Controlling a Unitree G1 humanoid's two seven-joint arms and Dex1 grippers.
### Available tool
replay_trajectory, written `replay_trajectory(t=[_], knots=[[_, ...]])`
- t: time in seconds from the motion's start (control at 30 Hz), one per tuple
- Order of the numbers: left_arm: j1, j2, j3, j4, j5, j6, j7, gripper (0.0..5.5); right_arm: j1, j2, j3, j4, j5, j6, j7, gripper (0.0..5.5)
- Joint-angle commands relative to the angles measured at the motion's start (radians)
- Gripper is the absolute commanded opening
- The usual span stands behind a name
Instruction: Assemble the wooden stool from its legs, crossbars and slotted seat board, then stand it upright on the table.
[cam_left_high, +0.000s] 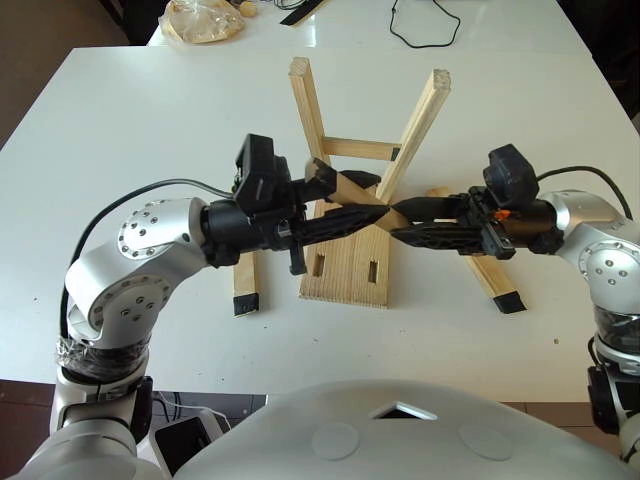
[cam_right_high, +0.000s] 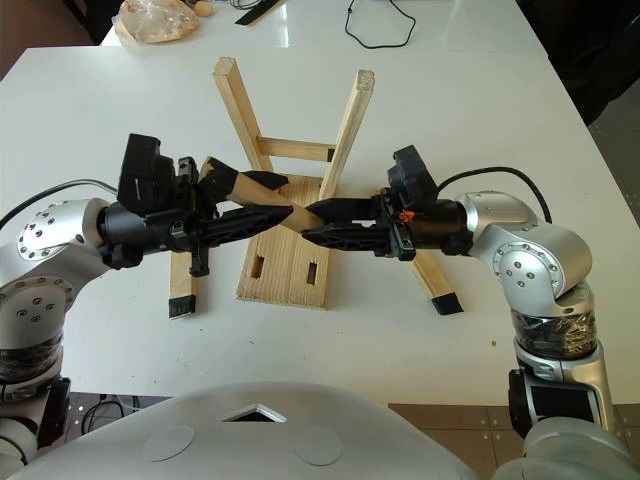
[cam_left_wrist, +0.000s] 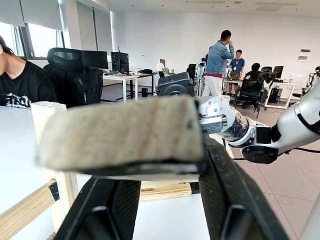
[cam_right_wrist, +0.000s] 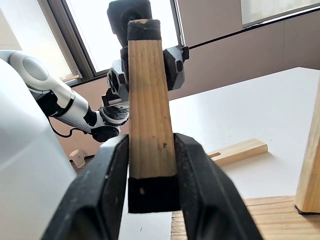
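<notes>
While you look over white table (cam_left_high: 100, 120), office desks (cam_left_wrist: 125, 77) behind: 1 slotted wooden seat board (cam_left_high: 345, 275) flat, 2 upright pale legs (cam_left_high: 310, 105), 1 crossbar (cam_left_high: 360, 149), 2 loose black-tipped legs (cam_left_high: 245, 285). Left gripper (cam_right_high: 285, 213), right gripper (cam_right_high: 318, 222) clamp 1 black-capped wooden crossbar (cam_right_wrist: 147, 100) above board.

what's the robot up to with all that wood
Both grippers are clamped on one wooden crossbar, the left gripper at one end and the right gripper at the other, holding it over the slotted seat board lying flat on the table. Two legs joined by a crossbar stand on the board; two loose legs lie beside it, one each side.
</notes>
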Motion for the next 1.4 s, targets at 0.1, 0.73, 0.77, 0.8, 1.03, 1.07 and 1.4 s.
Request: replay_trajectory(t=[0.1,0.73,0.77,0.8,1.03,1.07,1.4], knots=[[0.018,0.035,-0.027,-0.001,0.054,0.008,-0.046,1.29,-0.013,0.003,0.009,0.011,-0.080,-0.032,-0.060,2.26],[0.270,0.146,0.313,0.122,0.244,-0.059,-0.026,1.29,-0.013,-0.026,0.108,0.252,-0.372,-0.242,0.058,2.47],[0.258,0.154,0.306,0.153,0.287,-0.081,-0.025,1.29,-0.001,-0.024,0.105,0.252,-0.378,-0.249,0.052,2.47],[0.241,0.161,0.291,0.194,0.341,-0.113,-0.027,1.29,0.011,-0.023,0.102,0.249,-0.383,-0.254,0.044,2.47],[0.258,0.241,0.287,0.397,0.495,-0.289,-0.225,1.29,0.110,-0.023,0.064,0.196,-0.404,-0.276,-0.035,2.47],[0.267,0.254,0.295,0.406,0.491,-0.291,-0.257,1.29,0.119,-0.025,0.066,0.195,-0.416,-0.285,-0.042,2.47],[0.287,0.312,0.231,0.512,0.581,-0.369,-0.435,1.29,0.117,0.000,0.074,0.190,-0.436,-0.293,-0.075,2.47]])
